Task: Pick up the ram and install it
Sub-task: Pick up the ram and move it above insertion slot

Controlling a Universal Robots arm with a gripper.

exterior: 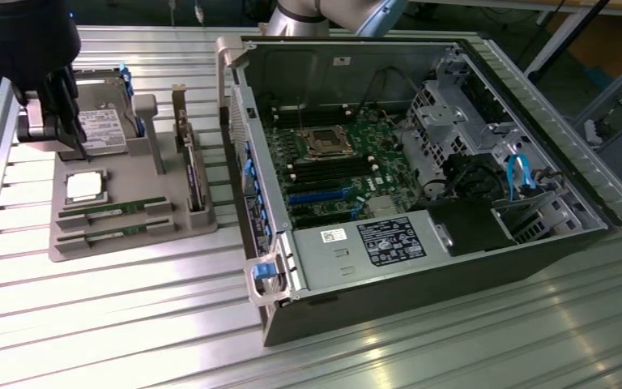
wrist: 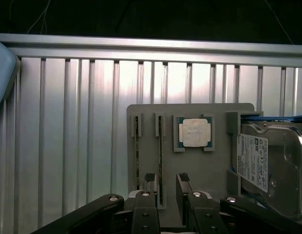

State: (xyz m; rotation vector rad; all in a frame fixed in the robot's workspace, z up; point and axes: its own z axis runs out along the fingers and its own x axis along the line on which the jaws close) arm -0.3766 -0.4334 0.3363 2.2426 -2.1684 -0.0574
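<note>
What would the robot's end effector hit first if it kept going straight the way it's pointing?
Probably the thin green ram stick nearer the square silver chip, slotted in the flat grey tray. The open end effector straddles it in the wrist view, though depth is unclear.

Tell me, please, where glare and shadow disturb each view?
Exterior view: strong glare on the metal table near the computer case, whose interior is darker. Wrist view: a bright patch on the table slats next to the grey tray; black background past the table edge; the gripper is dim.
</note>
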